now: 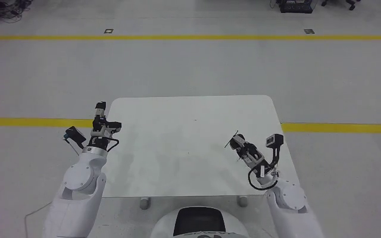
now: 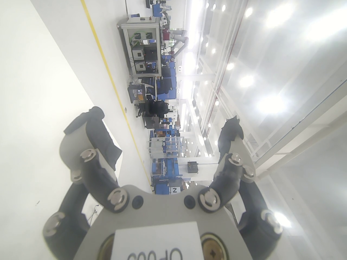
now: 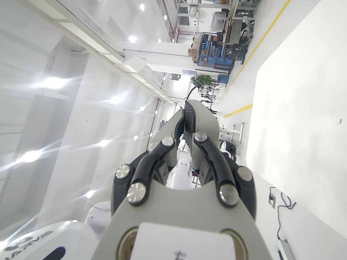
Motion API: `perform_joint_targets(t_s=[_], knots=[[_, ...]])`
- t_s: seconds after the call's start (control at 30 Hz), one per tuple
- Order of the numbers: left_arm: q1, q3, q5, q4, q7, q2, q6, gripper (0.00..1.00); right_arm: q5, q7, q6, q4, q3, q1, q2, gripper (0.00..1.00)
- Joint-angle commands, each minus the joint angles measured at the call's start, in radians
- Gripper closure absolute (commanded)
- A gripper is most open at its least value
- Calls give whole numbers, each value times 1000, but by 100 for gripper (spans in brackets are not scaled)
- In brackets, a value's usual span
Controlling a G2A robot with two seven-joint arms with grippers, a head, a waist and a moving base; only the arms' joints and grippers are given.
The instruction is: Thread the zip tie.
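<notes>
Right hand (image 3: pixel 187 108) pinches the zip tie (image 3: pixel 193 90), its end jutting out ahead; left hand (image 2: pixel 162 120) is spread wide.

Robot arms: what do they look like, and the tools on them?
Both the white rounded left arm and right arm end in grey metal tools: left tool, right tool. These have black links, shiny round screws, white labels. A black cable loops beside the right wrist.

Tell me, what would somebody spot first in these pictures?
The right tool, over the right side of the white rounded table, is shut on a thin black plastic zip tie poking past its tips. The left tool is wide open at the table's left edge.
</notes>
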Motion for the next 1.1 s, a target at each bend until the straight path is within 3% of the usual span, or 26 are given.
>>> perform_joint_targets(t_s=[0.0,0.1,0.6,0.67,0.8,0.93,1.0,1.07], knots=[[0,0,0,0,0,0,0,0,5,30,0,-7,16,-12,1,100],[0,0,0,0,0,0,0,0,0,70,0,-8,37,-25,2,100],[0,0,0,0,0,0,0,0,-5,71,0,-9,43,-26,1,100],[-4,12,48,-20,-32,2,-9,0,-11,52,8,-4,34,-20,2,100],[17,50,162,-72,-133,7,-38,0,-24,35,7,17,23,-12,6,100],[11,114,302,-95,-205,10,-2,0,-38,19,7,41,10,-1,10,100],[4,151,337,-104,-206,8,2,0,-35,30,13,47,-3,2,12,100],[1,160,359,-105,-187,7,-10,0,-35,30,11,45,-3,3,13,100]])
